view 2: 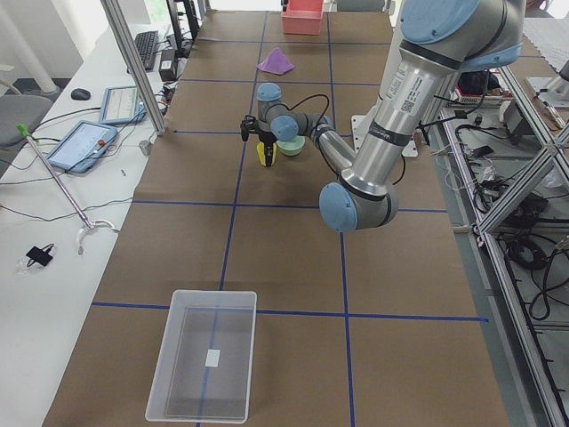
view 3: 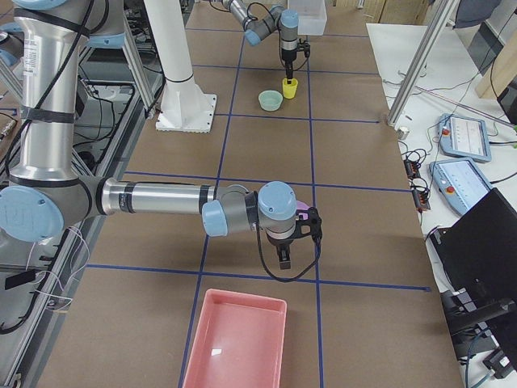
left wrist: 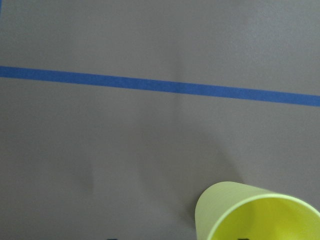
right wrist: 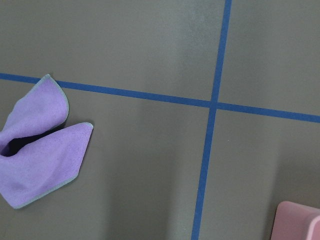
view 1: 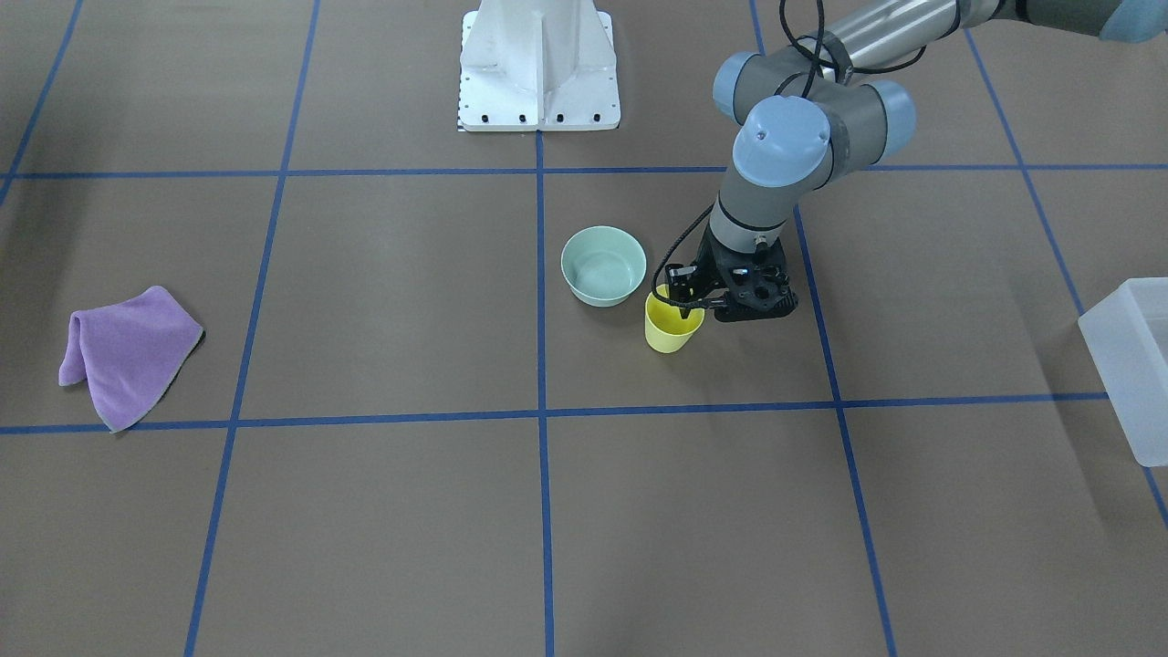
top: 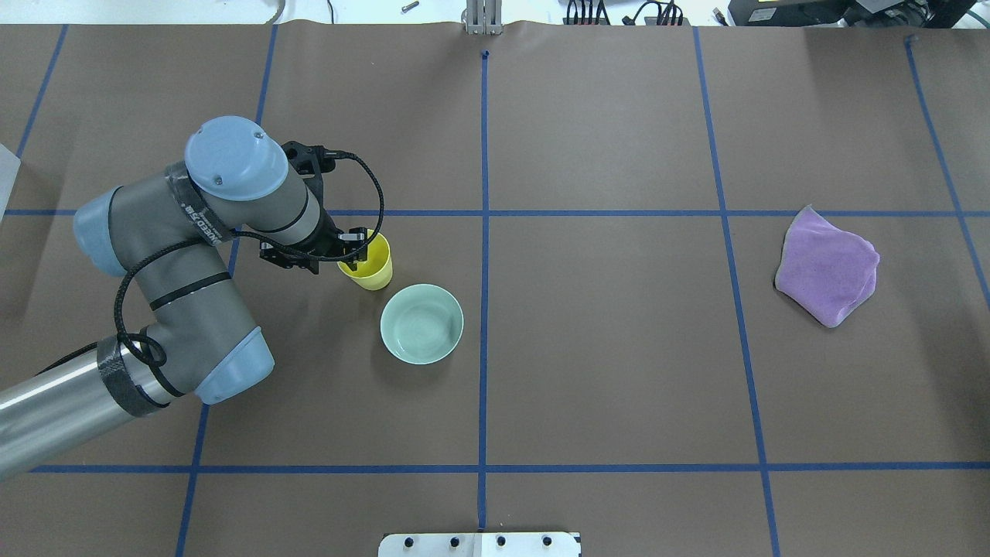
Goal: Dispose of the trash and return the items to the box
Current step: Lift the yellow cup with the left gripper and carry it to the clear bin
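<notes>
The yellow cup point(view 1: 669, 330) stands upright on the table, next to the mint-green bowl point(view 1: 602, 265). My left gripper point(view 1: 684, 301) is down at the cup's rim, on the side away from the bowl. Its jaws look open, one finger inside the cup and one outside. In the overhead view the gripper point(top: 352, 251) sits at the cup point(top: 373, 267), with the bowl point(top: 421, 323) just beside it. The left wrist view shows the cup point(left wrist: 255, 212) at the bottom right. The translucent box point(view 2: 203, 365) stands far off at the table's left end. My right gripper point(view 3: 284, 259) hangs over the table near a purple cloth point(view 3: 303, 214); I cannot tell its state.
The purple cloth point(top: 827, 267) lies crumpled on the robot's right half of the table. A pink tray point(view 3: 234, 339) stands at the right end. The box's corner point(view 1: 1131, 365) shows at the front view's right edge. Blue tape lines cross the brown table.
</notes>
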`<state>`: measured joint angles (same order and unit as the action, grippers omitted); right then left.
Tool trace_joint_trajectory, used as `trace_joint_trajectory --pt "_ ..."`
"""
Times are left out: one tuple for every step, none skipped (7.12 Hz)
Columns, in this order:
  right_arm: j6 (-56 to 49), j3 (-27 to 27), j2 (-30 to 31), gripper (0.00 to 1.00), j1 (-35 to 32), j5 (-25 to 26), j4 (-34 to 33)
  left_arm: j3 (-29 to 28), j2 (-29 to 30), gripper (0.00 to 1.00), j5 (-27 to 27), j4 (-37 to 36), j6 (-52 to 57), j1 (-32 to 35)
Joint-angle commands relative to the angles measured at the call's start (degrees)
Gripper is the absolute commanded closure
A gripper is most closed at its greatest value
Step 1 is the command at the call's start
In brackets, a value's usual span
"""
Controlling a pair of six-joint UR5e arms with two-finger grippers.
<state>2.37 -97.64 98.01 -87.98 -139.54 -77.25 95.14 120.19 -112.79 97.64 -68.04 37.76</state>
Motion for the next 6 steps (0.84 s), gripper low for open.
trace_joint_trajectory --pt "0.00 -0.01 -0.01 0.00 0.00 -0.91 0.00 0.83 0.05 1.00 -0.33 0.09 0.01 -0.06" --pt "0.00 0.08 -0.01 0.00 0.00 -1.00 0.00 1.10 0.05 1.00 -0.33 0.01 0.01 0.03" --pt "0.00 -0.01 -0.01 0.00 0.00 -1.00 0.00 3.19 -0.39 1.00 -1.20 -0.52 0.62 0.73" --pt "0.09 -0.01 -0.19 0.00 0.00 -1.00 0.00 6.08 -2.22 1.00 -6.43 -1.92 2.71 6.22" --pt "0.09 -0.01 -0.36 0.00 0.00 -1.00 0.00 9.94 -5.54 1.00 -10.05 -4.54 11.00 10.80" --pt "0.09 -0.10 -0.37 0.00 0.00 -1.00 0.00 13.46 -10.97 1.00 -10.17 -7.70 21.09 14.50"
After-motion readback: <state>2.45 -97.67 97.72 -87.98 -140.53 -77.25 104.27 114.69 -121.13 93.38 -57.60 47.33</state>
